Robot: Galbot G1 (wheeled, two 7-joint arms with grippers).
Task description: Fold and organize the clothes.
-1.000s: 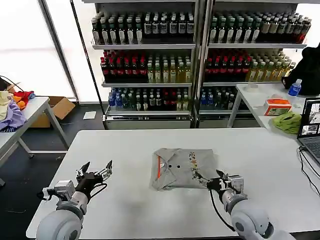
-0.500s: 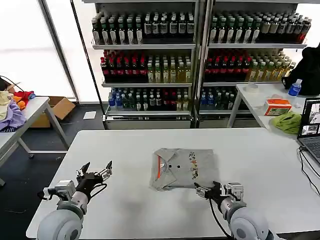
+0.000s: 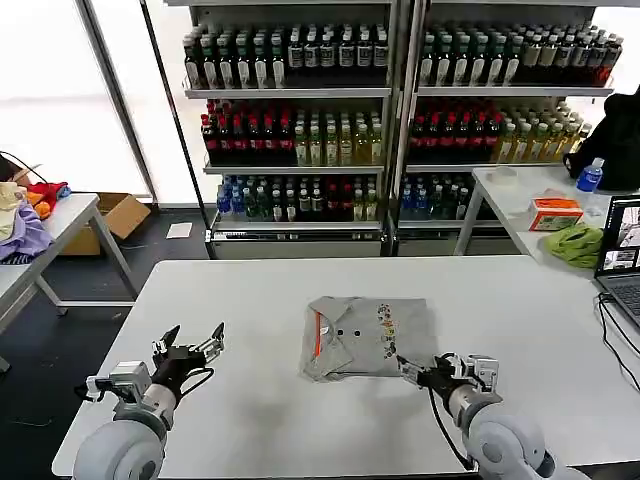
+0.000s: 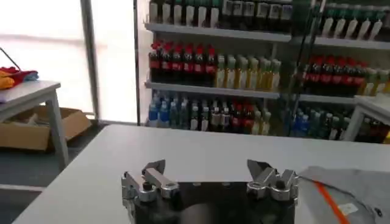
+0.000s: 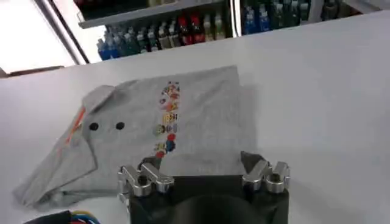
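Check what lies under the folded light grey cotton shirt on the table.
The folded light grey cotton shirt rests flat on the white table. Its own lower layers are covered, so anything tucked beneath cannot be seen.

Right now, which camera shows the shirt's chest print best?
The right wrist view: the chest print runs across the folded grey shirt, close and unobstructed. The head view shows it small; the left wrist view catches just the shirt's collar edge.

Light grey shirt (image 3: 368, 337) folded into neat rectangle, flat on table centre. Orange-lined collar at left, two dark buttons beside it, colourful print strip running down middle.
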